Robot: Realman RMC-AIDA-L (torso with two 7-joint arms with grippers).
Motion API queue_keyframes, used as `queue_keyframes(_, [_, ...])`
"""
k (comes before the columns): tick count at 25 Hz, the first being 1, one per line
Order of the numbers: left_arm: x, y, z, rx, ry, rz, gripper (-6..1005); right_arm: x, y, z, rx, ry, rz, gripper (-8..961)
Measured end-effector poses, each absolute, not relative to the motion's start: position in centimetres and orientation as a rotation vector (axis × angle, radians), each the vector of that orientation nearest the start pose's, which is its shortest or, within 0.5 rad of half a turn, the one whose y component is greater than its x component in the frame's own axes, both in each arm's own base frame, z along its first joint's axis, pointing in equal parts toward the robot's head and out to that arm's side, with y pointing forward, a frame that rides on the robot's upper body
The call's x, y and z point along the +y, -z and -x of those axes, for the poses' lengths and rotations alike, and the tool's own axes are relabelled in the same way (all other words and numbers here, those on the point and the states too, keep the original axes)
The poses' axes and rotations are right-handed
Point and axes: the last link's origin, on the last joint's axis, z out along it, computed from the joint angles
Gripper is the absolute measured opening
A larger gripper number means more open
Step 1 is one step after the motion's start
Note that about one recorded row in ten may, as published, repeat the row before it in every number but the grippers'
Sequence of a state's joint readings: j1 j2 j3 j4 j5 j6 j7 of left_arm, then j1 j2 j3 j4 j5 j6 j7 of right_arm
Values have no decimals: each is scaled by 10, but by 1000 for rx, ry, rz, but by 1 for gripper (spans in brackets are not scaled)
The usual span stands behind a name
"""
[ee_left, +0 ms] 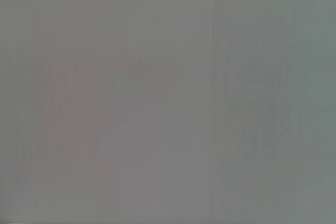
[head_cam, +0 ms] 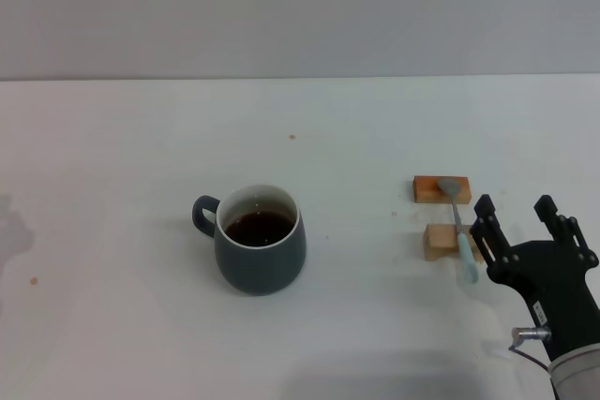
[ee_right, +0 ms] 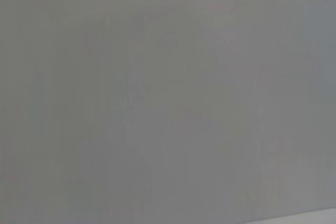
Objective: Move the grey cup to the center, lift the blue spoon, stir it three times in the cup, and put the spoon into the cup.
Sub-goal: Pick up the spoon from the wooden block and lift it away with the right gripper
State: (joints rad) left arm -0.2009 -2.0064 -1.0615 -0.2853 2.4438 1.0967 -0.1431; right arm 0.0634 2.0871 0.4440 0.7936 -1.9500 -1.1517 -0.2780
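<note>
The grey cup (head_cam: 260, 239) stands upright near the middle of the white table (head_cam: 141, 138) in the head view, handle pointing left, dark brown liquid inside. The blue spoon (head_cam: 458, 226) lies across two small wooden blocks (head_cam: 441, 188), its metal bowl on the far block and its pale blue handle reaching toward me. My right gripper (head_cam: 516, 211) is open just to the right of the spoon's handle, with nothing between its fingers. The left gripper is out of view. Both wrist views show only a plain grey surface.
The nearer wooden block (head_cam: 439, 242) sits under the spoon's handle. A small brown speck (head_cam: 292, 137) lies behind the cup and another (head_cam: 34, 280) at the left. A faint shadow falls at the table's left edge.
</note>
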Motion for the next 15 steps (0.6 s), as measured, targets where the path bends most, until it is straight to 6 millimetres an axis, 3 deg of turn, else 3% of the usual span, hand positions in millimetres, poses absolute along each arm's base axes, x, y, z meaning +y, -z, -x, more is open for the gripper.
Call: queue_keyframes(15, [275, -22, 395, -660, 556, 1450, 3, 222, 103, -269, 784, -758, 1620, 734])
